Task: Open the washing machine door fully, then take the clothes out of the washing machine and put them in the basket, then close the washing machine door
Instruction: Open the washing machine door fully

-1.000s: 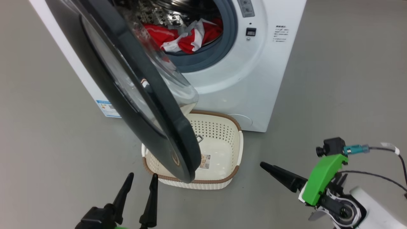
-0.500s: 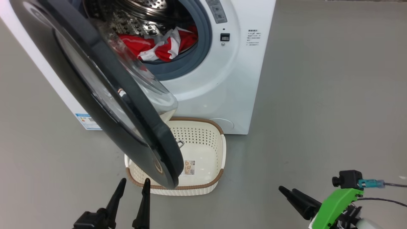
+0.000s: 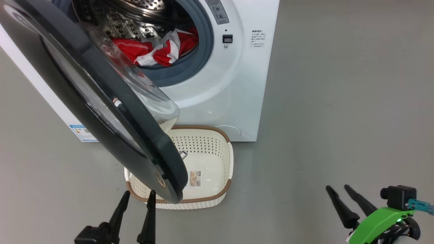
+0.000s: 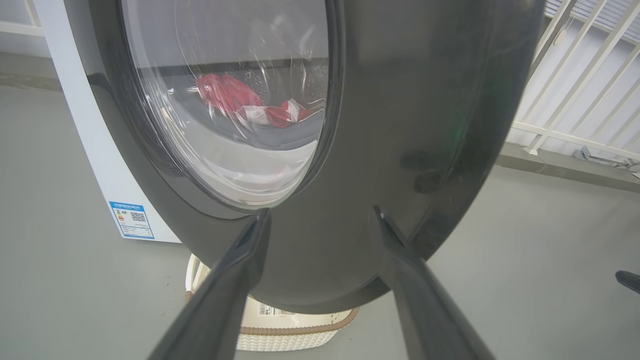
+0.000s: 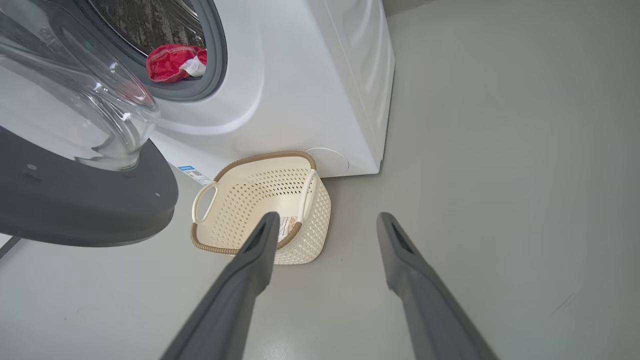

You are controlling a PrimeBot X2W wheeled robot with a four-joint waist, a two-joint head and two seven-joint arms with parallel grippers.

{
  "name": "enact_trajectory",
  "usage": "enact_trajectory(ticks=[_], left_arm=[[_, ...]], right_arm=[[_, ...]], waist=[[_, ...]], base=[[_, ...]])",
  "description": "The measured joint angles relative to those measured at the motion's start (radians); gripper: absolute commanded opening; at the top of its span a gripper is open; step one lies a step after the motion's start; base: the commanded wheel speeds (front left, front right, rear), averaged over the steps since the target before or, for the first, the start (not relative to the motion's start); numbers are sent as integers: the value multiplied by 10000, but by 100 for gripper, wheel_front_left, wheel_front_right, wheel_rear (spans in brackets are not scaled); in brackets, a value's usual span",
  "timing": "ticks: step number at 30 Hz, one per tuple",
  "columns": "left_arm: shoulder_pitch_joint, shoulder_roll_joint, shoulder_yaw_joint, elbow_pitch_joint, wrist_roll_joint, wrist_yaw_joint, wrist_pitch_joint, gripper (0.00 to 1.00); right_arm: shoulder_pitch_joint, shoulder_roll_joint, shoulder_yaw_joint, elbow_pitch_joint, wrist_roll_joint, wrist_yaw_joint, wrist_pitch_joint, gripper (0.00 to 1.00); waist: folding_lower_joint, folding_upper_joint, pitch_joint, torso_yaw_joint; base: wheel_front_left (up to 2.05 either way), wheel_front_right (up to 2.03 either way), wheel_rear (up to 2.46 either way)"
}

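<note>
The washing machine door has a glossy black rim around clear glass; the drum is shiny perforated steel, the clothes soft cloth, the basket matt plastic.

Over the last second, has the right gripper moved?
Yes. Measured against the basket, the right gripper has drawn away from it, rightward and back toward the robot, its fingers open.

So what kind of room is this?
Probably a laundry area: a white washing machine with red clothes inside, a basket in front of it, and a bare grey floor.
</note>
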Motion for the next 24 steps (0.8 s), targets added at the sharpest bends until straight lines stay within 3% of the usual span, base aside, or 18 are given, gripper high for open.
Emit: enact_trajectory(ticks=[8, 17, 24], left_arm=[[0, -2, 10, 23, 71, -13, 0, 100], [5, 0, -10, 23, 77, -13, 0, 100], [5, 2, -36, 27, 146, -13, 0, 100]], right_arm=[[1207, 1108, -3033, -533, -3089, 0, -12, 100], [2397, 2462, -5894, -2259, -6610, 4, -13, 100], [3132, 3250, -7139, -3595, -7701, 10, -46, 100]], waist=[[0, 0, 15, 10], [0, 0, -29, 58], [0, 0, -49, 145]], base=[[0, 0, 0], [0, 0, 0], [0, 0, 0]])
